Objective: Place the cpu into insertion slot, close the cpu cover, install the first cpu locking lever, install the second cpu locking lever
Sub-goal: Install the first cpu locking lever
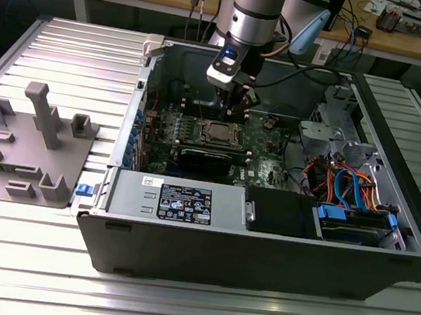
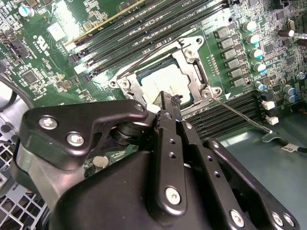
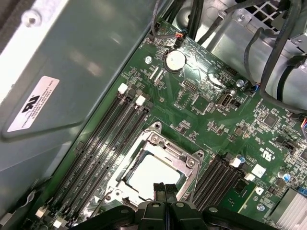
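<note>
**Lever stage: cpu seated, cover down**
Your arm (image 1: 257,7) stands near-vertical inside the computer case (image 1: 260,251), over the motherboard's (image 3: 211,110) middle. The gripper (image 3: 165,188), fingers pressed together and empty, hangs over the cpu cover (image 3: 172,146), which lies on the cpu (image 3: 153,173) in the insertion slot (image 3: 134,160). One locking lever (image 2: 244,115) looks unlatched, so you'll need a precise downward push.

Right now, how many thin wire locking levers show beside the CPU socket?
2. One thin wire lever lies along one edge of the pale-rimmed square socket; the other angles away from its opposite corner.
</note>
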You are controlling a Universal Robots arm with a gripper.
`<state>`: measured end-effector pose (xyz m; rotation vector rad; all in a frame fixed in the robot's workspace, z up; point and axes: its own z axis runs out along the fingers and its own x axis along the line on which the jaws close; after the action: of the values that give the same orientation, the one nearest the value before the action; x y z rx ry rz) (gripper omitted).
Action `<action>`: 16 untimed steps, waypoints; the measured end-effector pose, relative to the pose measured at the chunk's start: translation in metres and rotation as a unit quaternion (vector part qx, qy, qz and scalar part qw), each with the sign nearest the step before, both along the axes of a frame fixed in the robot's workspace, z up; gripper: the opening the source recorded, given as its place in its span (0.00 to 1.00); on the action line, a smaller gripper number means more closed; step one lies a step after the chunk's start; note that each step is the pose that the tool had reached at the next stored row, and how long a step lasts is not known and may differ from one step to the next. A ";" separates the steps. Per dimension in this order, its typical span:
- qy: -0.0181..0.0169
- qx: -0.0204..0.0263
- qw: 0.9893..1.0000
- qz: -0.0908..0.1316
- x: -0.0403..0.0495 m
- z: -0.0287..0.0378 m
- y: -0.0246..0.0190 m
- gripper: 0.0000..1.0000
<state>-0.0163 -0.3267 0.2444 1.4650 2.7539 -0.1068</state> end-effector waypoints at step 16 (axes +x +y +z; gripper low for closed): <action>0.000 0.000 1.000 0.020 0.0000 0.0000 0.0000 0.11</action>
<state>-0.0163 -0.3267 0.2444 1.4081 2.7819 -0.1060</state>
